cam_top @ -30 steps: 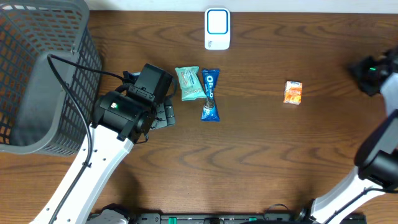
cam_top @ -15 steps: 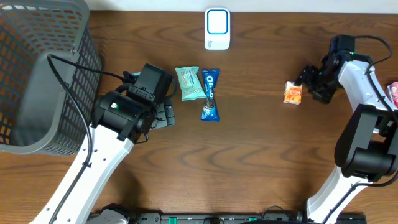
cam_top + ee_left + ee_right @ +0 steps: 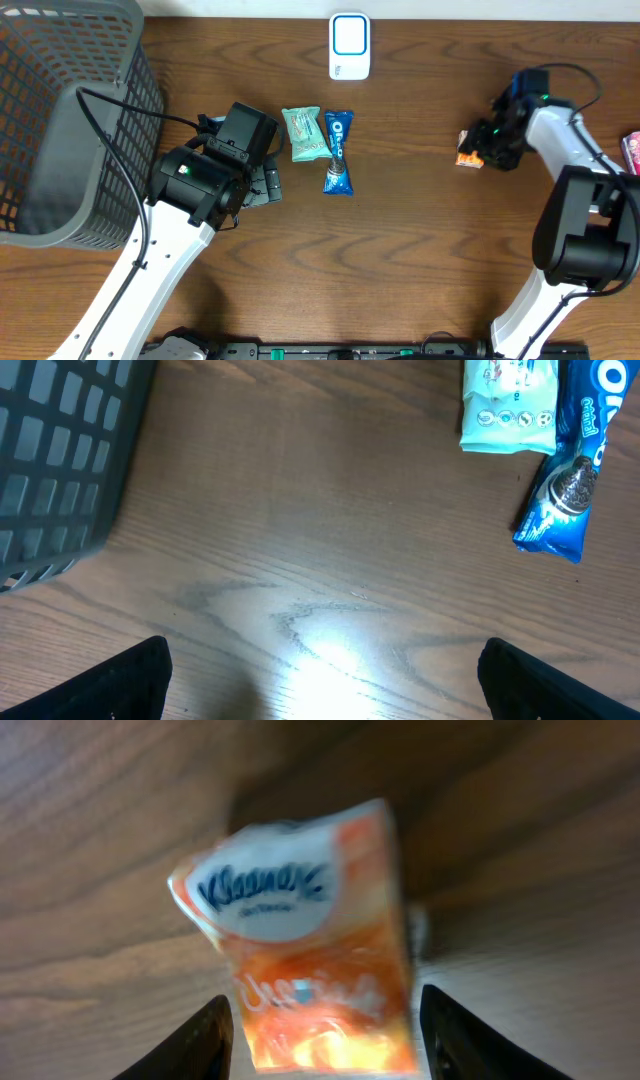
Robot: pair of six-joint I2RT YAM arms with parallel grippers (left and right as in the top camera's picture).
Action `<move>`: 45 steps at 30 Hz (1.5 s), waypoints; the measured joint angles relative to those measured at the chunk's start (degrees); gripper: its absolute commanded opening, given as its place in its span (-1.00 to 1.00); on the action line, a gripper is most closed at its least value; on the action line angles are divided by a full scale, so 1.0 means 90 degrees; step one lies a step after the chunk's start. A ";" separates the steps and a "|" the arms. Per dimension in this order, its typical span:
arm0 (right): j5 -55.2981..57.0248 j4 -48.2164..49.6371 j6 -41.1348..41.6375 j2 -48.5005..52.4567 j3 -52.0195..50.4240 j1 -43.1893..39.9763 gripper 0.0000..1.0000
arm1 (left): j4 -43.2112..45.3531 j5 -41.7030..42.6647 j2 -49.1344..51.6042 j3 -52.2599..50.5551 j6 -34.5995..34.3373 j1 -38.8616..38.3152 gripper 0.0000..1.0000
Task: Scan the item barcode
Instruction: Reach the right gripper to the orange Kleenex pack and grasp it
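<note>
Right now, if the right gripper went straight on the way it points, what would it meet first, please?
The right gripper would most likely meet the orange tissue pack, lying straight ahead between its open fingers; blur leaves depth unclear.

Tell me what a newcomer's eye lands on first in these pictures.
The orange Kleenex pack fills the right wrist view, lying on the table at its right side with the right gripper straddling it. Then there is the big grey mesh basket at the table's left edge. Mid-table, a blue Oreo pack and a mint-green packet lie side by side, with a white-and-blue scanner at the far edge.
</note>
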 measured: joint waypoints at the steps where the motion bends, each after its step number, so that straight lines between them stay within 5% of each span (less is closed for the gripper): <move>1: -0.0083 0.0143 -0.0019 0.0000 -0.0165 0.0058 0.10 | 0.0002 0.0000 -0.0002 0.0000 0.0000 0.0000 0.95; 10: -0.0593 0.0321 -0.0104 -0.0146 -0.0367 0.0971 0.15 | 0.0000 0.0000 -0.0002 0.0000 0.0000 0.0000 0.96; 25: -0.0454 -0.0583 -0.0211 -0.0146 0.1127 0.1613 0.22 | 0.0000 0.0000 0.0000 0.0000 0.0000 0.0000 0.96; 38: 0.0364 -0.1180 0.1394 -0.0146 0.1098 0.1421 0.11 | 0.0000 0.0000 0.0000 0.0000 0.0000 0.0000 0.96; 45: 0.0432 -0.0500 0.1919 -0.0146 0.0384 0.1350 -0.07 | 0.0000 0.0000 0.0000 0.0000 0.0000 0.0000 0.96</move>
